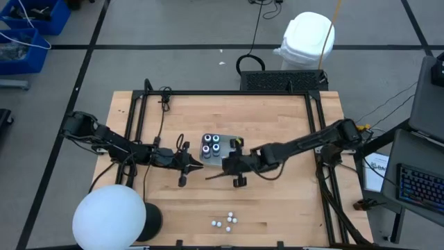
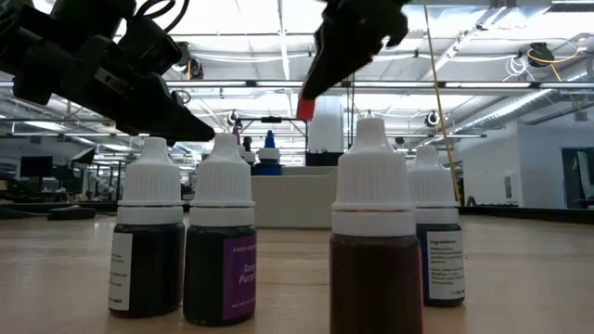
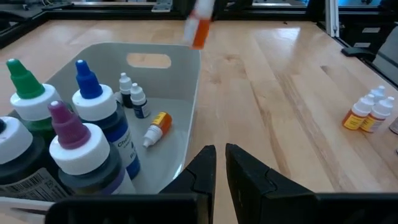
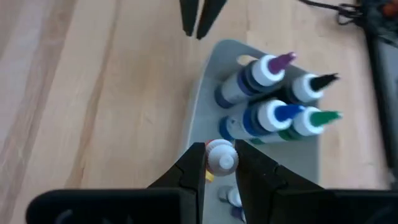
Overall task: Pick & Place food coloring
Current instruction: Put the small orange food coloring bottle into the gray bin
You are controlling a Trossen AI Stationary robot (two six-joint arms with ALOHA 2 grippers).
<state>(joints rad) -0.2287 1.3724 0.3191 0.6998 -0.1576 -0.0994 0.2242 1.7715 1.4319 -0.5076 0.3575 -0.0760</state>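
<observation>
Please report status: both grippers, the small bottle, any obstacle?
Right gripper shut on small bottle, over grey bin. Left gripper nearly shut, empty, beside bin. No obstacle.

I see four tall bottles [image 4: 280,99] crowding the tray's [image 1: 216,148] upper half; bare bench [image 1: 277,201] lower right stays passable.

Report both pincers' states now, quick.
Left pincer: shut, holding nothing, beside the grey tray.
Right pincer: shut on a small orange food coloring bottle above the tray.
</observation>
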